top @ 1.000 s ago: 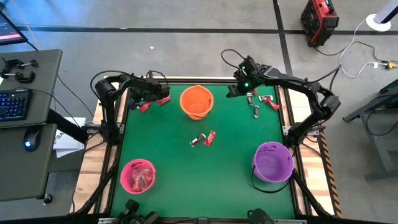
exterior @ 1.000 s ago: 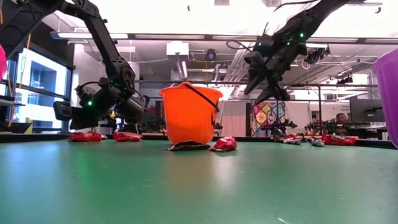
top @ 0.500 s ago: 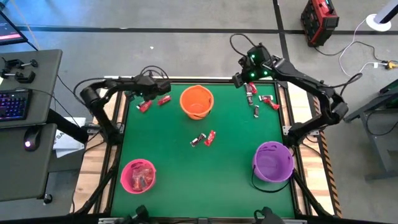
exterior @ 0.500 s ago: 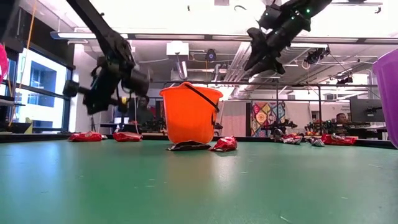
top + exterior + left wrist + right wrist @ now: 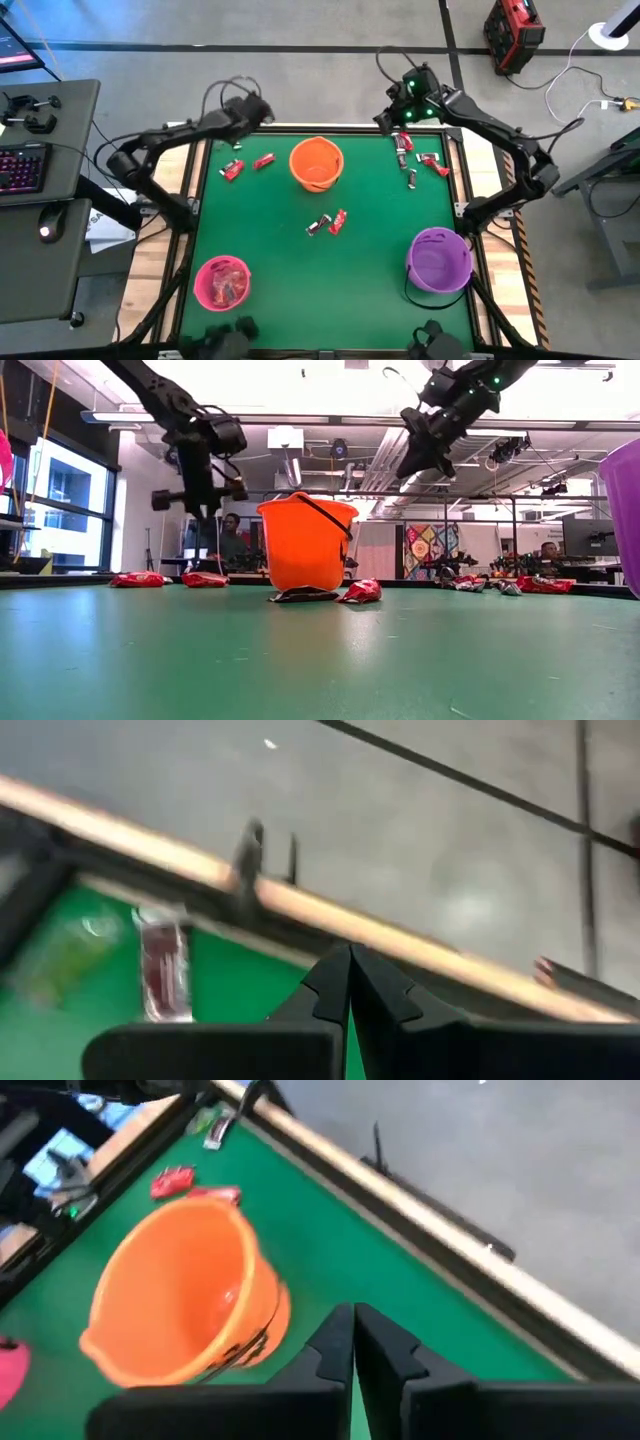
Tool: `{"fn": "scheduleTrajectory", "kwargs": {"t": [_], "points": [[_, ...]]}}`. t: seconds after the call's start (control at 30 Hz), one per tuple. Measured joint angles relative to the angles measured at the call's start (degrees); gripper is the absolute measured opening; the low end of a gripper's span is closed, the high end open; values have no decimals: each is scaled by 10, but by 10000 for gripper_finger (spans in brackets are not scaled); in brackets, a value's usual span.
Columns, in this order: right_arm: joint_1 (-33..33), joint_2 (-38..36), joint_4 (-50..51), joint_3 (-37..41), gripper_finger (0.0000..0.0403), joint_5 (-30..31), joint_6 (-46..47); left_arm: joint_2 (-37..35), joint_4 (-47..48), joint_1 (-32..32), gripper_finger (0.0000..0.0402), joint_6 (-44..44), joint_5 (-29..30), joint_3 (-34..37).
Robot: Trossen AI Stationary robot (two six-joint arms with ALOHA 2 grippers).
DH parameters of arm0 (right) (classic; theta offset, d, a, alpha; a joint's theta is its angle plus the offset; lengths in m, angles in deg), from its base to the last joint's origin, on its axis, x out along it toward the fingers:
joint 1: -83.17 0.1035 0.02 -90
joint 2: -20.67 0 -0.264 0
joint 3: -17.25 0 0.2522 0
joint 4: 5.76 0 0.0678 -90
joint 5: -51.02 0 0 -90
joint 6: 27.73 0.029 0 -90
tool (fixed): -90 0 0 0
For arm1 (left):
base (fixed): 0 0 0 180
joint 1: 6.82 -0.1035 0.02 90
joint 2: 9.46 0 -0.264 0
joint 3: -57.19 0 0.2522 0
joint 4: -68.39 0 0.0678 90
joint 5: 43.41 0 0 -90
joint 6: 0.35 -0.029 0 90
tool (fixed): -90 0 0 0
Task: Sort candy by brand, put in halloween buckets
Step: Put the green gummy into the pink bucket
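The orange bucket (image 5: 316, 163) stands at the far middle of the green table, the pink bucket (image 5: 222, 282) near left, the purple bucket (image 5: 438, 258) near right. Red candy (image 5: 232, 170) lies at the far left. More candy (image 5: 411, 160) lies at the far right, and two pieces (image 5: 328, 223) in the middle. My left gripper (image 5: 255, 108) hangs shut and empty above the far left edge; its wrist view shows two wrapped candies (image 5: 163, 970) below. My right gripper (image 5: 385, 120) is shut and empty, high over the far edge, right of the orange bucket (image 5: 180, 1295).
The pink bucket holds several red pieces. A wooden rail (image 5: 330, 915) runs along the table's far edge. Two candy pieces lie between the three buckets. A desk with a keyboard (image 5: 25, 165) stands off the table's left side.
My left gripper has risen from table height beside the far-left red candy to well above it, turning as it went. My right gripper has risen toward the far edge and shut its spread fingers on nothing. The candy has stayed where it was.
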Motion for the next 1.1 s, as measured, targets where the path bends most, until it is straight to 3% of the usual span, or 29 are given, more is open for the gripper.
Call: {"fn": "scheduleTrajectory", "kwargs": {"t": [0.17,0.23,0.3,0.43,0.57,0.97,1.1], "points": [[-28,0,3,0,8,0,-3,25,193,-58,0,70,78,-75],[-36,0,2,0,2,1,-14,34,224,-71,0,112,89,-79],[-42,0,-2,0,3,0,-22,51,221,-77,0,156,91,-75],[-53,0,-20,0,3,0,-37,116,215,-93,0,231,40,-66],[-60,0,-26,0,1,0,-37,124,202,-96,0,334,65,-70],[-63,0,-2,0,0,-1,-49,136,199,-149,0,469,38,-55],[-63,0,-1,0,0,-1,-49,136,197,-155,0,476,39,-55]]}}
